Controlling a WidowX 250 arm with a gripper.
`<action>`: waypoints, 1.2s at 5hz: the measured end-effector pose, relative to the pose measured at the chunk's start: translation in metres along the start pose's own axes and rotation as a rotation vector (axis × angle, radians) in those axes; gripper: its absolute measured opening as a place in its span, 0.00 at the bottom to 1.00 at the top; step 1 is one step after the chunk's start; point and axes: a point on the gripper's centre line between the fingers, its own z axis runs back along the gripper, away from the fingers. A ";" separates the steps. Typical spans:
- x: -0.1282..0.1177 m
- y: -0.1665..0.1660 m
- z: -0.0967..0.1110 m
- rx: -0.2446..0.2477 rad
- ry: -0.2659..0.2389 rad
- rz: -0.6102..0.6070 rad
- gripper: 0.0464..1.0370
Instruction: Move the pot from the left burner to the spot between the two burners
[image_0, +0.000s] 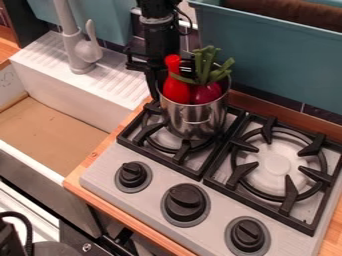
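Observation:
The black gripper hangs at the back left of the silver pot, close against its rim and partly hidden behind what the pot holds. Upright over the left burner, the metal pot covers much of its back right part. A red bottle-shaped toy and a dark red vegetable with green stems stick up out of the pot.
To the right is the right burner under its black grate. Three black knobs line the stove's front. A white sink with a grey faucet lies left. Behind stands a teal bin.

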 end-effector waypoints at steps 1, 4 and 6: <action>-0.012 -0.013 0.010 -0.044 0.047 0.008 0.01; -0.049 -0.051 0.004 -0.039 0.050 -0.041 0.01; -0.053 -0.054 -0.013 -0.030 0.006 -0.070 0.01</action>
